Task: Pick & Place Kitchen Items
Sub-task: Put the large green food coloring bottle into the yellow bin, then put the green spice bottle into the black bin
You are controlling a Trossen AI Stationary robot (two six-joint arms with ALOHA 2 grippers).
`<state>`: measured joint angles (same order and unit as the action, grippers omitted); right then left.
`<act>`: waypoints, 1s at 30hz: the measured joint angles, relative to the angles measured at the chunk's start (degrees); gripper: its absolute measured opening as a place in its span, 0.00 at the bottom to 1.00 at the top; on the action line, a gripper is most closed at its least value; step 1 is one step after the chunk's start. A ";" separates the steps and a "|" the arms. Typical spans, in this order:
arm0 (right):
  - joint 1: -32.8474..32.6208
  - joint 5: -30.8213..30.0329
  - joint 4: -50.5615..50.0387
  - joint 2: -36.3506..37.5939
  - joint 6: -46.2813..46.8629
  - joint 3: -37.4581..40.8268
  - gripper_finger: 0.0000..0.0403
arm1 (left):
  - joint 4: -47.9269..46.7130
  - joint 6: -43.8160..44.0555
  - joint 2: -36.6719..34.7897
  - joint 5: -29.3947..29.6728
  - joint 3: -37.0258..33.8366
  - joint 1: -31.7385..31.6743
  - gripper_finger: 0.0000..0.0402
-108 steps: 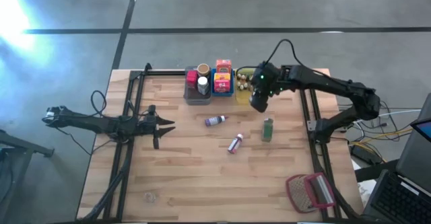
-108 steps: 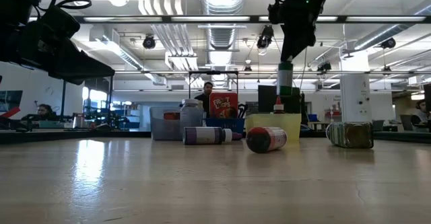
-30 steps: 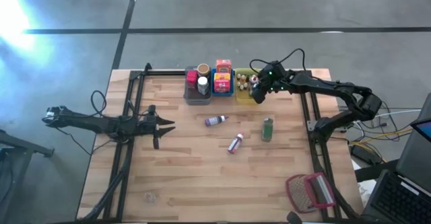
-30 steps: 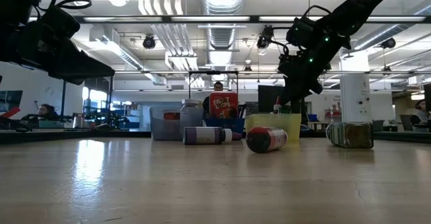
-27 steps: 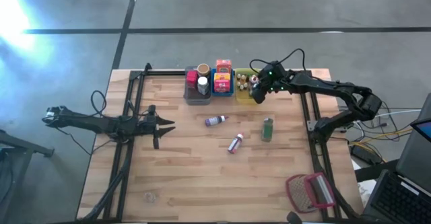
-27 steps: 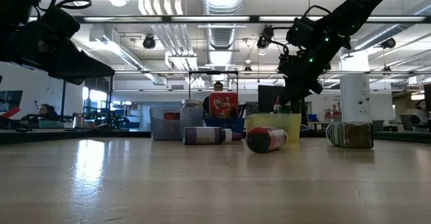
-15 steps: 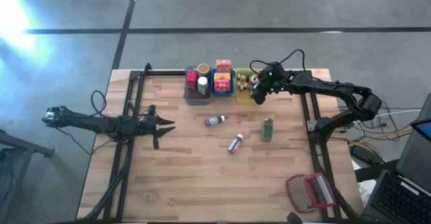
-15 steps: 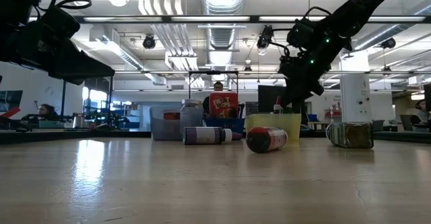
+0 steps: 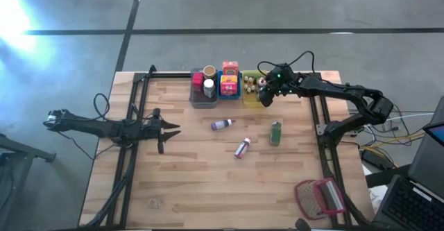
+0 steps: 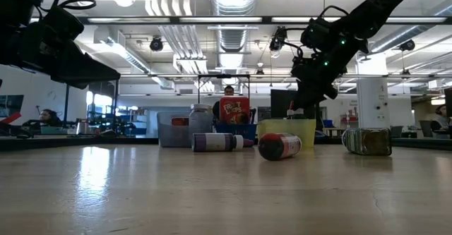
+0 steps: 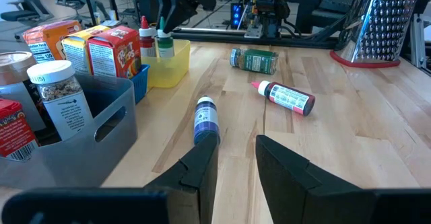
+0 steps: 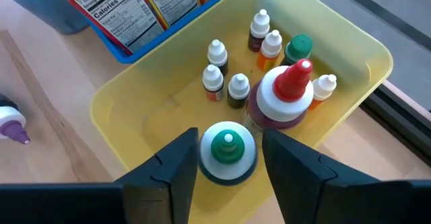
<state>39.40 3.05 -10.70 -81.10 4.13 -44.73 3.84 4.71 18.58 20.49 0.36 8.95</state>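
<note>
Right gripper (image 12: 227, 158) sets the green-capped bottle (image 12: 227, 148) in the yellow bin (image 12: 135, 109); jaws just apart, bottle between them. Open wider, lift straight, avoid the red-capped bottle (image 12: 286, 93) beside. Left gripper (image 11: 236, 163) idle, jaws slightly apart.

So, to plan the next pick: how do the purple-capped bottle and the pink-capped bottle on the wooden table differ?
The purple-capped bottle has a dark blue-purple label; the pink-capped bottle has a red one. The purple-capped one lies nearer the grey bin, the pink-capped farther out. Both lie on their sides on the wooden table, ungripped.
</note>
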 joint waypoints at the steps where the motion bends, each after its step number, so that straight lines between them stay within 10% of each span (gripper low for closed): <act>1: 0.00 0.00 -0.02 0.00 0.18 0.00 0.40 | 0.00 0.00 -0.01 0.00 0.00 0.01 0.27; 18: 0.00 -0.27 -0.92 0.13 -0.27 -3.88 0.51 | 0.00 0.00 0.00 0.00 0.00 0.02 0.27; 30: -1.17 -0.28 -26.02 2.41 -1.49 -18.22 0.43 | 0.00 0.00 0.00 0.00 0.00 0.02 0.27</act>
<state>38.23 2.76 -36.71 -78.69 2.64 -62.95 3.84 4.71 18.58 20.49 0.36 8.97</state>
